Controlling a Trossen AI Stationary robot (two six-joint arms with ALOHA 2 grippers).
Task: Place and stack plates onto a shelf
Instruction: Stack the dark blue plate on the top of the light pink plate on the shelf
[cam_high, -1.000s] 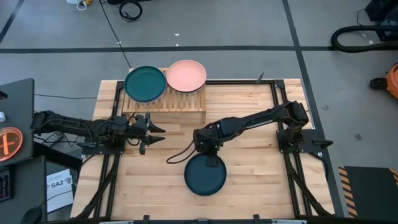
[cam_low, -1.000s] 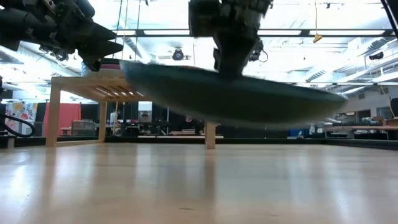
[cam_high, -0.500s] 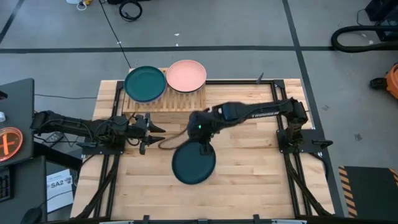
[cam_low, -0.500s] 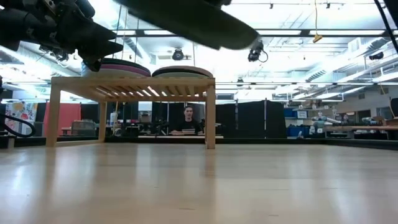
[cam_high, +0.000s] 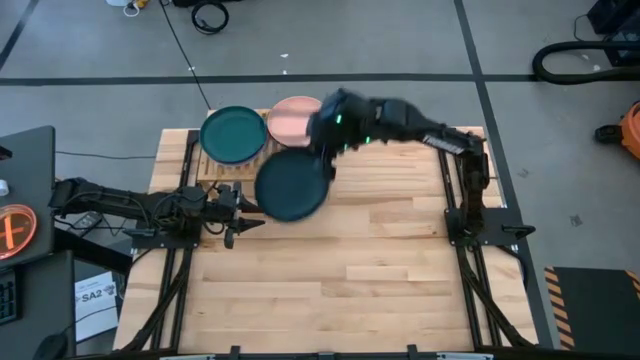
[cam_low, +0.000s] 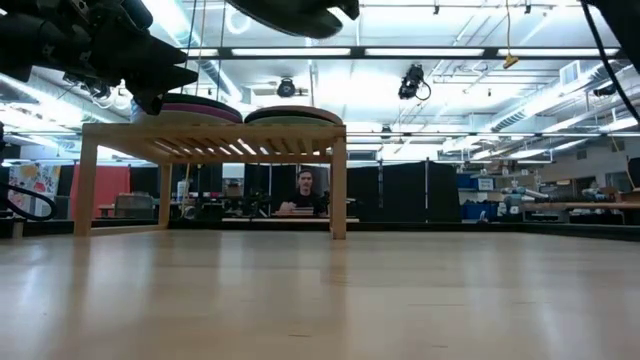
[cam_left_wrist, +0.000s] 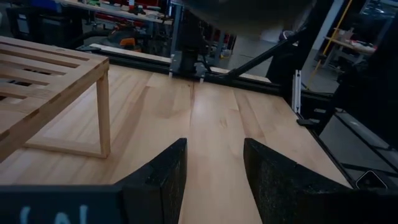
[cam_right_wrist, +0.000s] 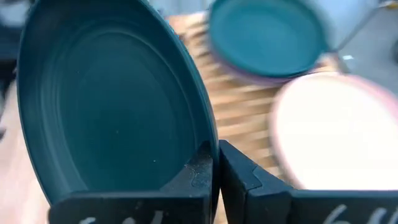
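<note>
Pinching the rim of the dark teal plate (cam_high: 291, 185), my right gripper (cam_high: 327, 140) carries it in the air beside the shelf (cam_high: 222, 170), where the green-teal plate (cam_high: 233, 133) and pink plate (cam_high: 294, 119) already sit. My left gripper (cam_high: 240, 208) waits spread near the shelf's front. Next, I judge, I must level it over a stack and lower.

Both shelf (cam_high: 262, 160) spots occupied by plates (cam_high: 233, 133), tabletop (cam_high: 380, 270) in front open

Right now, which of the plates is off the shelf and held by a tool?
The dark teal plate, gripped at its rim by the right tool in the air. The green-teal plate and pink plate rest on the shelf.
</note>
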